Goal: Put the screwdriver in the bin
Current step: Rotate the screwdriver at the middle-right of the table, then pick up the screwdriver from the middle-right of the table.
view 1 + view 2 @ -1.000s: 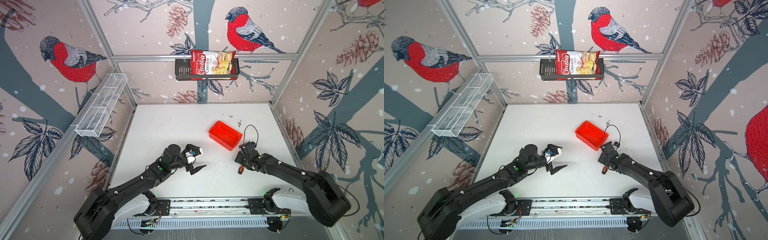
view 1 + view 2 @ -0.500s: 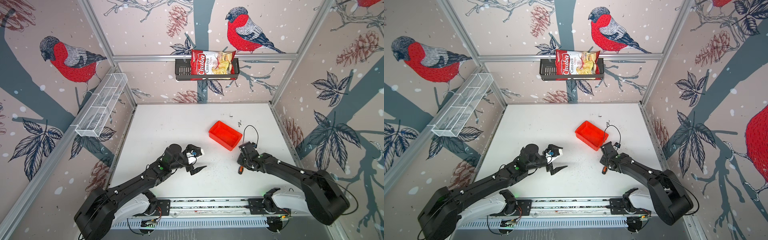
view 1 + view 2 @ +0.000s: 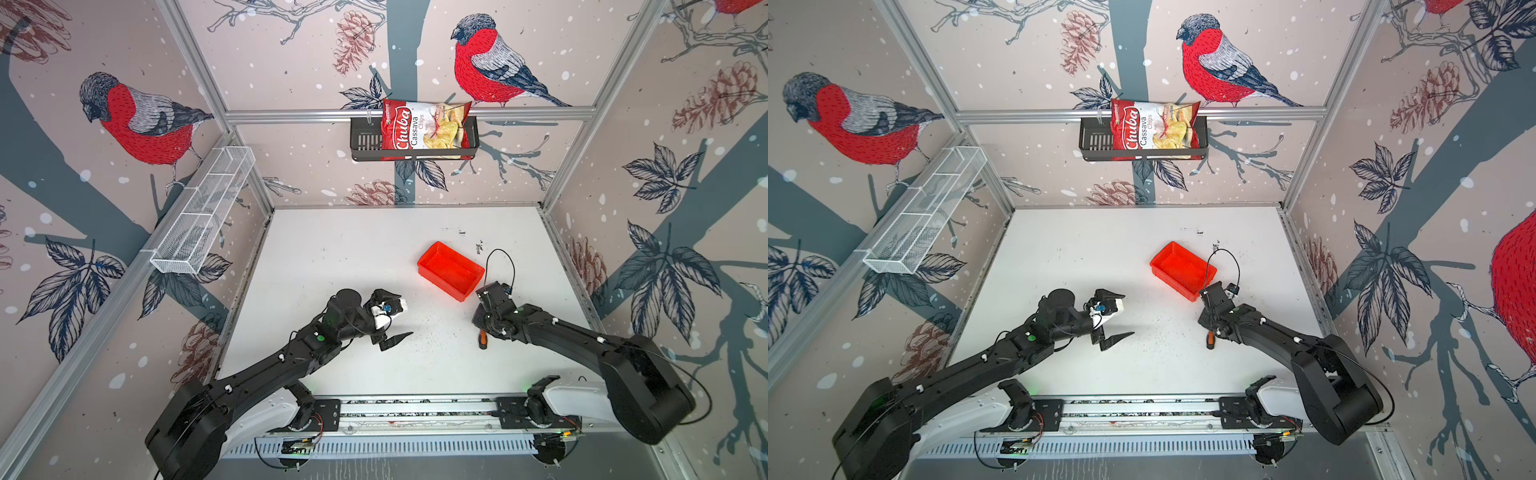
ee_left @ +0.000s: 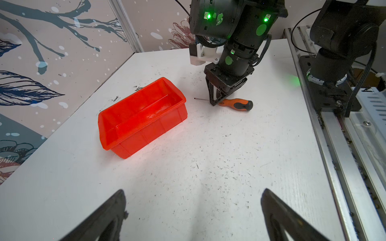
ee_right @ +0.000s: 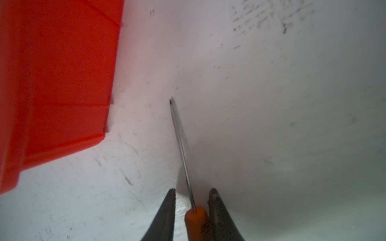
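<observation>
Right gripper [image 5: 192, 189] straddles the screwdriver [image 4: 234, 104] at its orange neck, jaws narrow, one finger touching, a sliver of table [image 5: 271, 104] beside the other. Screwdriver lies flat just beside the bin [image 4: 146, 133], tip nearest it, not touching. Left gripper [image 4: 193, 189] gapes empty, away from the bin. Both top views bury the jaws under the wrist; only the handle's butt shows.

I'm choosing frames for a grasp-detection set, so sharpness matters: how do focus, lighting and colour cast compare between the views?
Right wrist view: soft overall, the bin a blurred red slab, the screwdriver shaft fairly crisp, the table greying away from the bin. Left wrist view: sharp, though the bin glows oversaturated and tints the table red. Both top views: sharp, evenly lit, soft shadows.
</observation>
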